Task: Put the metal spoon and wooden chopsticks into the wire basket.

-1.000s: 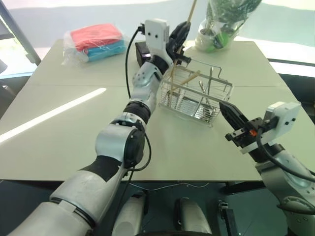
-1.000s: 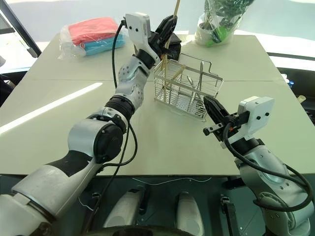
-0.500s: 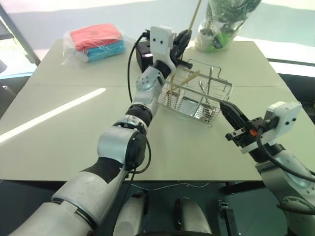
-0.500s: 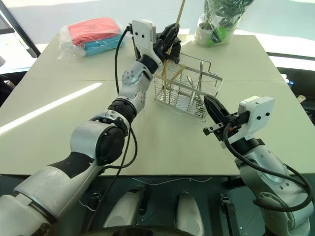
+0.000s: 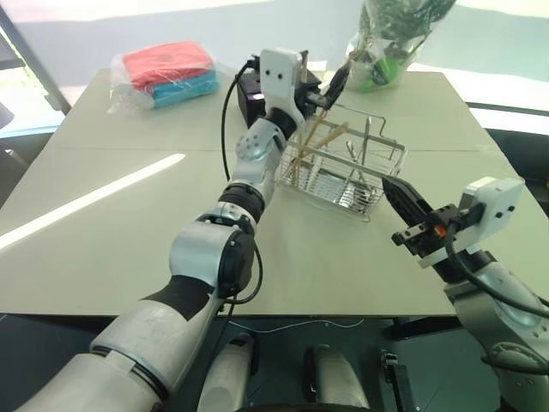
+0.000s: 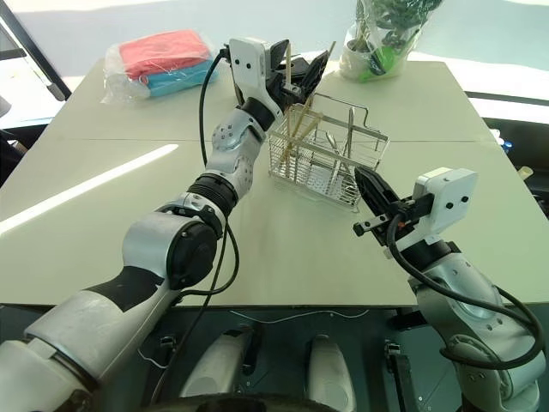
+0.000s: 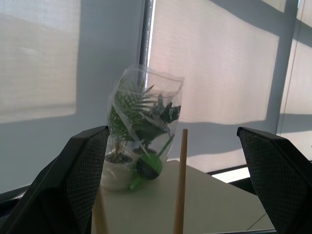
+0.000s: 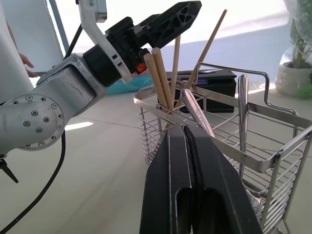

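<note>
The wire basket (image 5: 330,182) stands right of centre on the table. My left gripper (image 5: 324,81) hovers over its far-left corner, open. One of the wooden chopsticks (image 7: 180,180) rises free between the spread fingers (image 7: 73,185), touching neither. Its lower end is in the basket, where other wooden sticks (image 8: 158,73) lean. The metal spoon (image 8: 242,102) stands handle-up inside, beside another silvery utensil (image 8: 195,113). My right gripper (image 5: 390,184) is shut and empty, pointing at the basket's near-right end from a short way off.
A black box (image 5: 249,90) sits just behind the basket. A bagged potted plant (image 5: 390,43) stands at the table's far right. A plastic pack of red and blue cloths (image 5: 167,69) lies far left. The table's (image 5: 129,215) near edge runs below my arms.
My left gripper has opened and let go of the chopstick, which stands in the basket and still sticks up between the fingers. The right arm has not moved.
</note>
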